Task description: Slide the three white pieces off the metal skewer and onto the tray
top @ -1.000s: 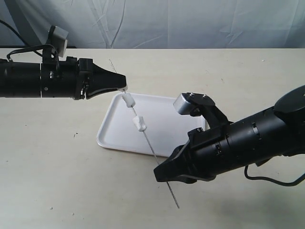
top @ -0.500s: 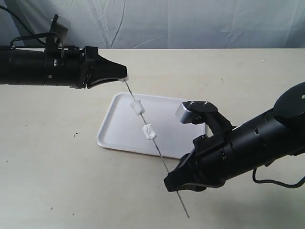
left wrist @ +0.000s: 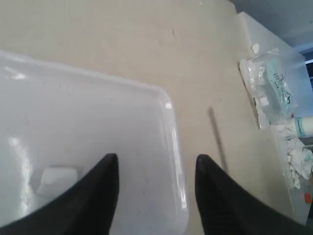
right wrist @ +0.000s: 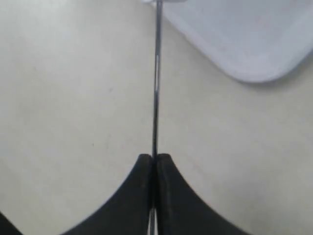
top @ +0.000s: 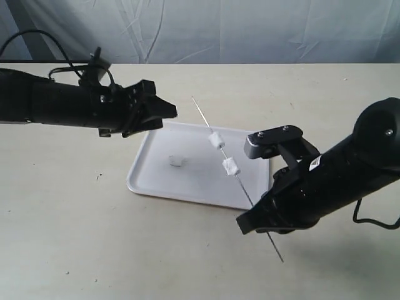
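My right gripper (top: 249, 223) is shut on the metal skewer (top: 240, 183), holding it tilted over the tray (top: 150, 181). Two white pieces (top: 217, 140) (top: 230, 166) remain threaded on the rod above the tray's right half. A third white piece (top: 176, 161) lies loose on the tray floor; the left wrist view shows that piece (left wrist: 55, 177) beside one finger. My left gripper (top: 170, 113) hangs open over the tray's far left corner with nothing between its jaws. In the right wrist view the skewer (right wrist: 156, 78) runs straight out from the closed fingertips (right wrist: 155, 159).
Beige tabletop (top: 75, 250) surrounds the tray. A clear plastic bag (left wrist: 271, 83) and white scraps (left wrist: 299, 159) lie off to one side in the left wrist view. A grey cloth backdrop (top: 250, 31) hangs behind the table.
The left gripper pulled one white piece off the skewer's tip, opened and dropped it on the tray. The right gripper carried the skewer to the right with two pieces left on it.
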